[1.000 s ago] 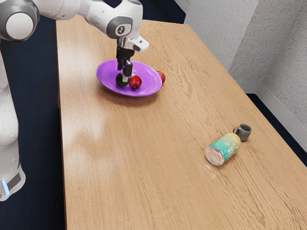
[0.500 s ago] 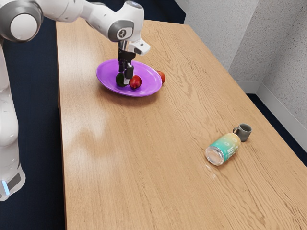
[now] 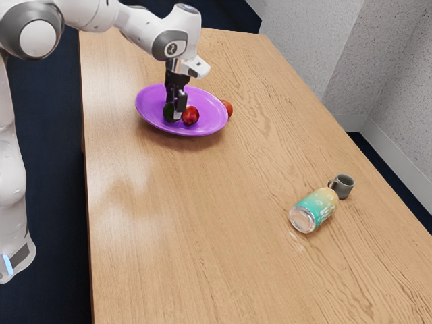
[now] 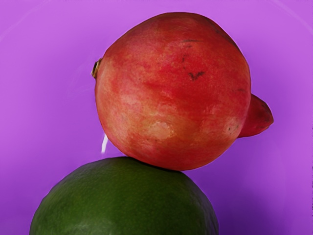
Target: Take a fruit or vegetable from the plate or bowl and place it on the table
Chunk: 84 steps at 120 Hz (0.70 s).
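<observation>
1. No word, brand or number can be read.
2. The can [image 3: 312, 211], lying on its side, bears pale lettering [image 3: 327, 214] on its teal and yellow wrap, too small to make out.
3. The white arm [image 3: 140, 25] carries a small round emblem [image 3: 172, 48] on a grey joint cover; its sign is likewise too small to tell.

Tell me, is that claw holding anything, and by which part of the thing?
I can't tell: the claw is down at the green fruit on the purple plate, but the pictures don't settle whether it grips it.
</observation>
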Each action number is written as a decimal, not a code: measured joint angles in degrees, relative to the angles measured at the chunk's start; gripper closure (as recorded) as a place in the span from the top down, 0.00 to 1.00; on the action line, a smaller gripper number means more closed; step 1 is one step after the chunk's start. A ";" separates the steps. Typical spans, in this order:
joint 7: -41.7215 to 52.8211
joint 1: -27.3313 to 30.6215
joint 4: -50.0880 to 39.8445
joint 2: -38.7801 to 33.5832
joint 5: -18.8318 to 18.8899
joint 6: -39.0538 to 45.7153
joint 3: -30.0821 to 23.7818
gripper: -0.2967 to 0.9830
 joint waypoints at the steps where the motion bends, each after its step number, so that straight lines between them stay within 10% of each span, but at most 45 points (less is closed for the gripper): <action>1: 0.00 -0.01 0.00 0.02 -0.02 0.02 0.00 0.77; 35: 0.09 0.11 0.03 1.26 -0.63 0.46 0.05 0.76; 61: -0.11 0.35 0.07 1.33 -1.42 0.63 0.12 0.48; 84: -0.48 0.21 0.59 -4.29 -1.00 -0.88 -1.88 0.48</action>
